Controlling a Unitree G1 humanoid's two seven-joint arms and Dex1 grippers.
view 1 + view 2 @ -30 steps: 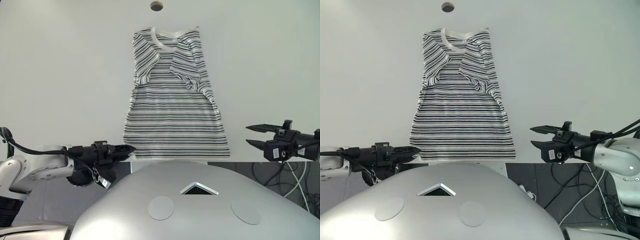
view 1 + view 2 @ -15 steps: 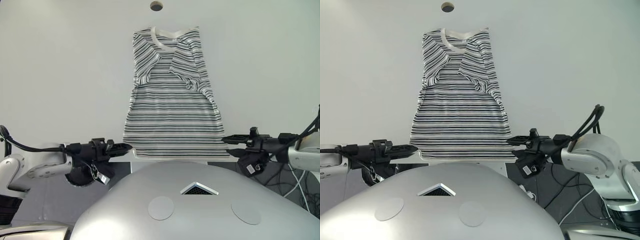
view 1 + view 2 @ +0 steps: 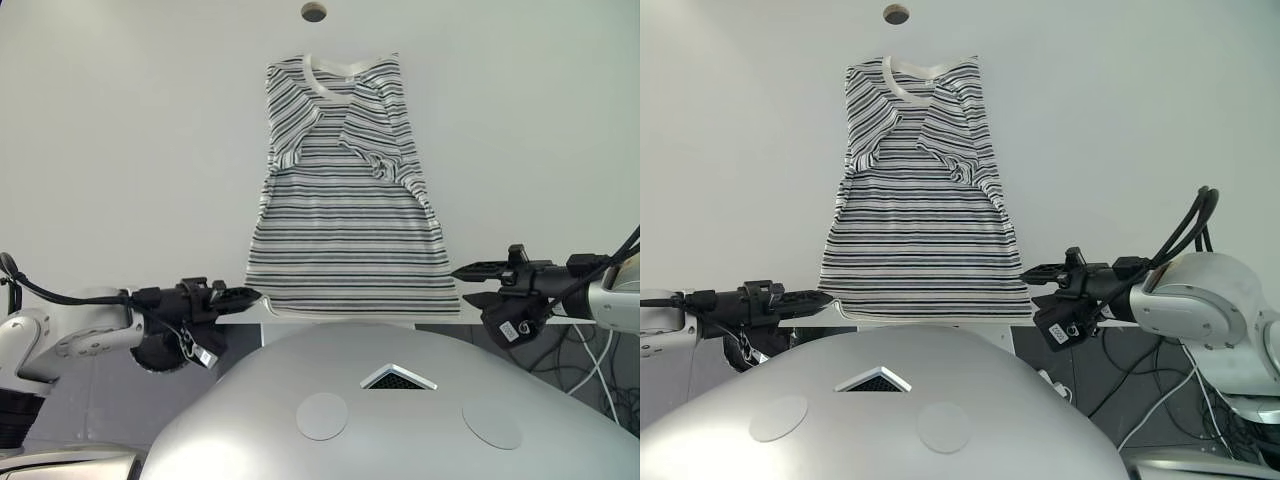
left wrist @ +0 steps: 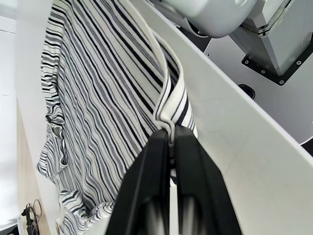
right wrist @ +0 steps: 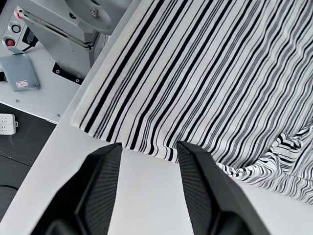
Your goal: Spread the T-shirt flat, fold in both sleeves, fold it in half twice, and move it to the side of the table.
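A black-and-white striped T-shirt (image 3: 345,200) lies on the white table (image 3: 120,150), collar at the far end, both sleeves folded in over the chest. My left gripper (image 3: 255,295) is at the near-left corner of the hem; in the left wrist view it (image 4: 170,134) is shut on a raised pinch of the hem. My right gripper (image 3: 462,285) hovers open at the near-right hem corner. In the right wrist view its fingers (image 5: 100,196) stand apart over bare table, just short of the hem edge (image 5: 122,142).
A dark round disc (image 3: 313,12) sits at the table's far edge beyond the collar. Wide bare table surface lies to both sides of the shirt. Cables (image 3: 590,360) and equipment (image 5: 19,73) lie on the floor below the near table edge.
My right gripper has swung in from the right to the near-right hem corner and stayed open. The left gripper has barely shifted at the near-left corner.
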